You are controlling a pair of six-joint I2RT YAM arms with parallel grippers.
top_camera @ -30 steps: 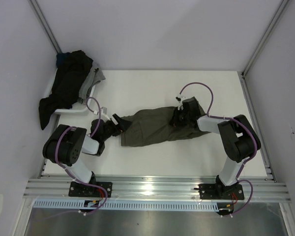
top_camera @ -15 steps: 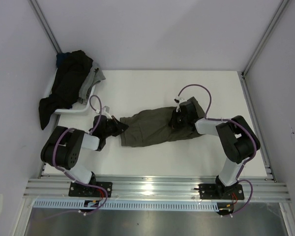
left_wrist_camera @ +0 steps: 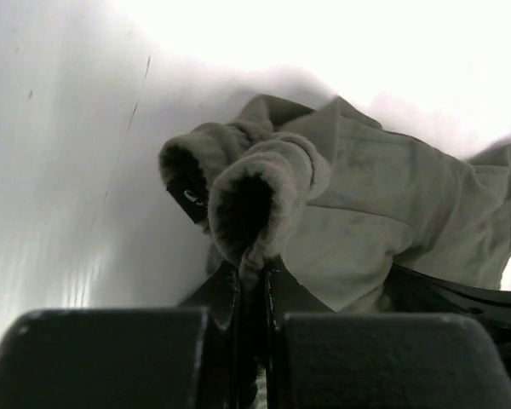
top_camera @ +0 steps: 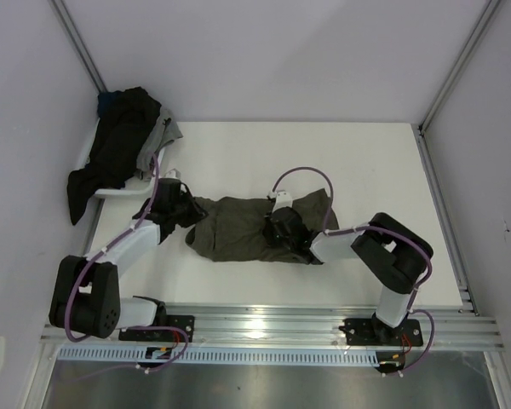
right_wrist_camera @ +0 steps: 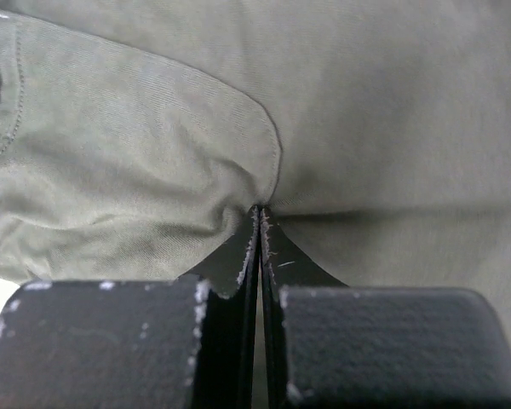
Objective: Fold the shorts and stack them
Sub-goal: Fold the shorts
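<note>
At the near edge of the counter [top_camera: 392,170] the two arms stand on their bases, and both reach to the olive shorts [top_camera: 234,237]. These lie as a crumpled bundle about the middle of the counter, a little toward the left, and longer from left to right. The right end effector [top_camera: 283,232] sits low on the bundle, a little right of its middle. In the right wrist view its jaws are pressed together with only a thin line between them, and they pinch a small fold of the olive cloth at the tips, just beside a curved stitched seam. The left end effector [top_camera: 187,215] is at the left end of the bundle. In the left wrist view its jaws are also narrow and they clamp the olive cloth. Above the tips, the cloth stands up in two rolled, tube-like folds, and a small dark label [left_wrist_camera: 192,196] shows on one of them. This end is lifted a little off the counter. Farther back, at the far left corner, stands the white basket [top_camera: 119,192], near the left end effector but apart from the olive shorts. The black shorts [top_camera: 115,149] are heaped in it and hang over its left side, and a grey cloth [top_camera: 167,132] lies against them on the right.
</note>
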